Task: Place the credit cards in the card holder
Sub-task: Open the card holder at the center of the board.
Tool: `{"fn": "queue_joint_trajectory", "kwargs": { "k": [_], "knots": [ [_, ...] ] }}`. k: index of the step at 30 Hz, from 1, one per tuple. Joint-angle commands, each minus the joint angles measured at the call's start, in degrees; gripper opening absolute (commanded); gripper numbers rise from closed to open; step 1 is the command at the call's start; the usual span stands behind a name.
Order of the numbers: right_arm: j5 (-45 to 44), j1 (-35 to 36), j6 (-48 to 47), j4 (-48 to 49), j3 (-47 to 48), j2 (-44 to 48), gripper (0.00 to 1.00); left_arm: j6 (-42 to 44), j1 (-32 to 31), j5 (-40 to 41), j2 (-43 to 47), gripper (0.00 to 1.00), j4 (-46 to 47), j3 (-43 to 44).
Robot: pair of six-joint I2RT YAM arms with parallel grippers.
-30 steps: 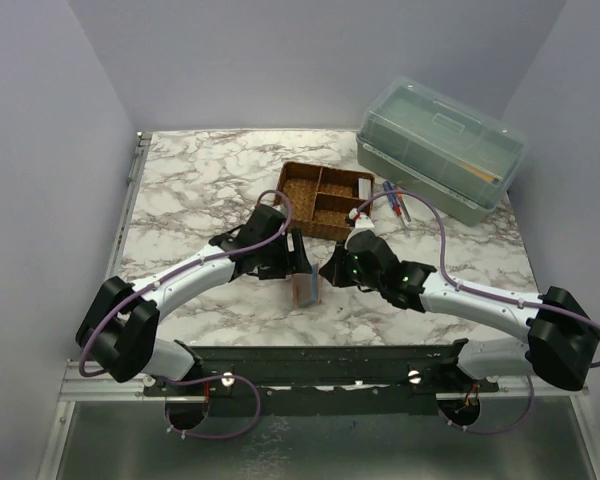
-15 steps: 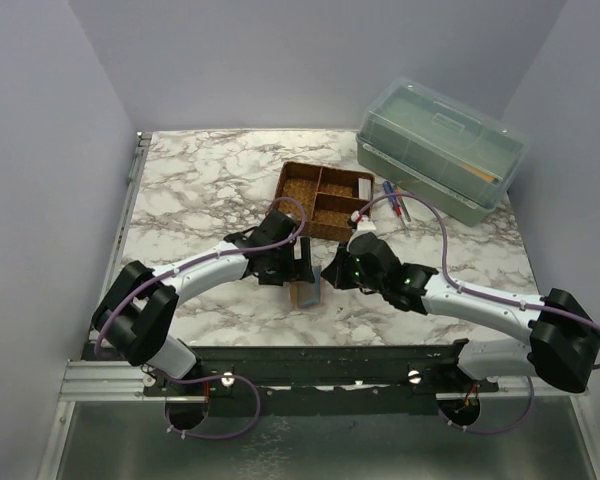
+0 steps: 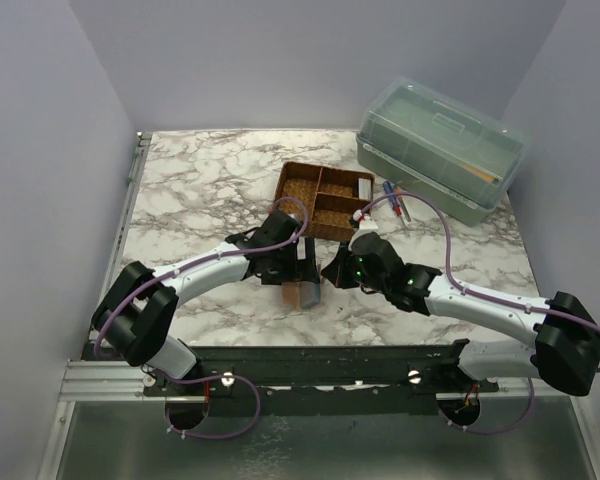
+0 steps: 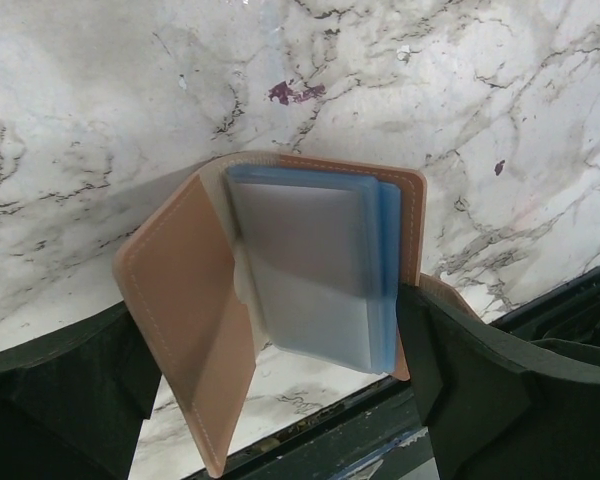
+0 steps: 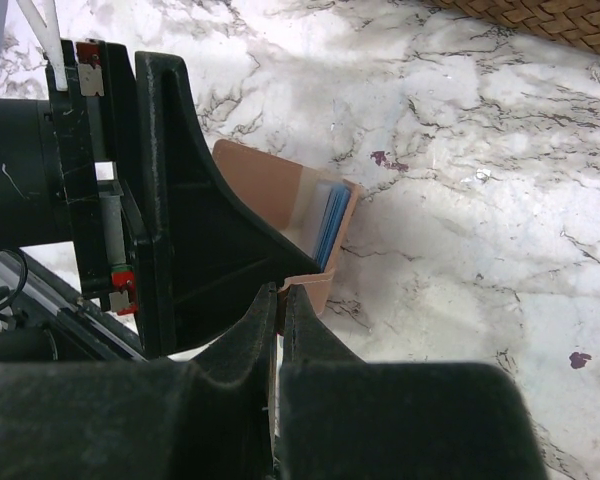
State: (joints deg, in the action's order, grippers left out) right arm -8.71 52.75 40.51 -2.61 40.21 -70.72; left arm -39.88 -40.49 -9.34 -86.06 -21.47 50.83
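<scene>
A: Where is the card holder (image 4: pixel 180 290) found?
B: It is seen near the front edge of the marble surface (image 3: pixel 200 190), between the 2 arms. It is opened like a book, with its tan covers spread and its bluish-grey clear pockets (image 4: pixel 310 270) fanned out in the middle. Whether anything is slipped into the pockets cannot be told

A: How is the left gripper (image 4: pixel 265 300) set?
B: Its jaws are spread wide, with 1 finger on each side of the holder. Nothing is clamped by it, and whether either finger is touching a cover cannot be judged

A: And the right gripper (image 5: pixel 280 295)?
B: It is closed tight, with the 2 fingers pressed together. A thin tan strip of the holder is pinched between them at the lower corner of a cover. In the right wrist view the holder is raised off the surface just beyond the fingertips, though whether it is upright or tilted cannot be told

A: What else is placed on the surface?
B: A brown woven divided tray (image 3: pixel 323 198) is set just behind the 2 grippers. Red and blue pens (image 3: pixel 395 203) are laid to its right, and a translucent green box (image 3: pixel 440 148) is kept at the far right corner
</scene>
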Motion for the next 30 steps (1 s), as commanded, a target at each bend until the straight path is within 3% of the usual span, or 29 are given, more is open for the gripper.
{"fn": "queue_joint_trajectory", "kwargs": {
  "k": [1,6,16,19,23,30],
  "knots": [
    [-0.5,-0.3,0.1,0.6,-0.5,0.1,0.0,-0.5,-0.8,-1.2,0.4,0.99,1.6,0.2],
    [-1.4,-0.3,0.0,0.2,-0.7,0.7,0.0,-0.5,-0.8,0.8,0.1,0.95,1.6,-0.5],
    [-6.1,-0.3,0.7,-4.1,-1.6,2.6,0.0,-0.8,-0.8,3.5,1.5,0.61,1.6,-1.9],
    [-6.7,-0.4,0.7,-4.8,-1.8,3.0,0.0,-0.2,-0.8,3.8,1.4,0.6,1.5,-1.5],
    [-5.8,-0.4,0.5,-4.4,-1.7,3.1,0.0,0.0,-0.8,1.1,1.7,0.71,1.8,-0.9],
    [0.9,-0.3,-1.4,0.5,0.0,3.7,0.0,-0.1,-0.8,0.3,1.7,0.65,2.1,-0.9]
  ]
}}
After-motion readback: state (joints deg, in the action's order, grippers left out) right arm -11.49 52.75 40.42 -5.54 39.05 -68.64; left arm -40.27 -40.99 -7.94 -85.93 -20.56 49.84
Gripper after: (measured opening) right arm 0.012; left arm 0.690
